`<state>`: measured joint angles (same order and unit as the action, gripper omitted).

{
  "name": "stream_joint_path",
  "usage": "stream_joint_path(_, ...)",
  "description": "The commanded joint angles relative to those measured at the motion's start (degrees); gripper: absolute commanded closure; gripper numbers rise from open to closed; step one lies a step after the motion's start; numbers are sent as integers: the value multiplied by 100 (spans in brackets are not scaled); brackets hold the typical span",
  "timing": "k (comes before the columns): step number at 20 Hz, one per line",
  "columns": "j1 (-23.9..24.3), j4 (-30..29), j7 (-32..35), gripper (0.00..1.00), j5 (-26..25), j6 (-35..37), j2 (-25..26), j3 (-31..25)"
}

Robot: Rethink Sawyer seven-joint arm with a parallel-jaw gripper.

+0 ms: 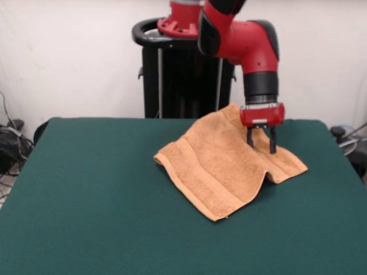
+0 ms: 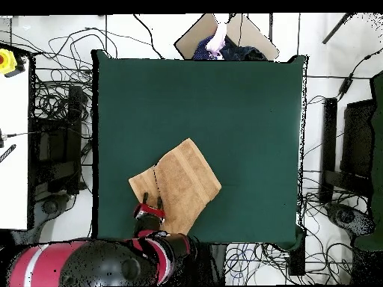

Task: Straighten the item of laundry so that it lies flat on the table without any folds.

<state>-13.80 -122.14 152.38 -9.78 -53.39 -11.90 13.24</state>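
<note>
Right now the towel (image 1: 226,166) lies on the table (image 1: 86,189) toward the robot's side, turned at an angle to the table edges, clear of the middle. It is not flat: in the front view a ridge runs through it under the arm, and the part past that ridge drops away as a separate flap. The overhead view shows a dark crease line splitting the cloth into 2 parts.

The gripper (image 1: 261,142) hangs at that ridge with its 2 fingers spread a little apart, a gap showing between them. You cannot tell from either view whether the tips touch cloth or sit just above it; nothing looks pinched.

Risks from here, as judgement:
- Close on the ridge and you may catch 2 layers, so a pull drags the whole towel instead of opening the fold.
- Pull toward the robot and the end on that side, already near the table edge, could slide off.
- Press down too hard and the terry bunches, adding a fresh wrinkle.

A box with cloths in it shows at the far edge overhead.
</note>
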Motion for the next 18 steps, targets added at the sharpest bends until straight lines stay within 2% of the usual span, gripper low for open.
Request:
stream_joint_path(1, -539, 1977, 984, 0, 1355, 1530, 966, -2321)
stream_joint_path(4, -761, 1641, 431, 0, 1786, 2588, 501, -1944)
stream_joint_path(8, -697, 1362, 214, 0, 1703, 3439, 96, -1789)
stream_joint_path(15, -239, 1209, 266, 0, 1068, 3854, -76, -1925)
stream_joint_path(18, -118, 1316, 303, 0, 920, 3752, 115, -1989)
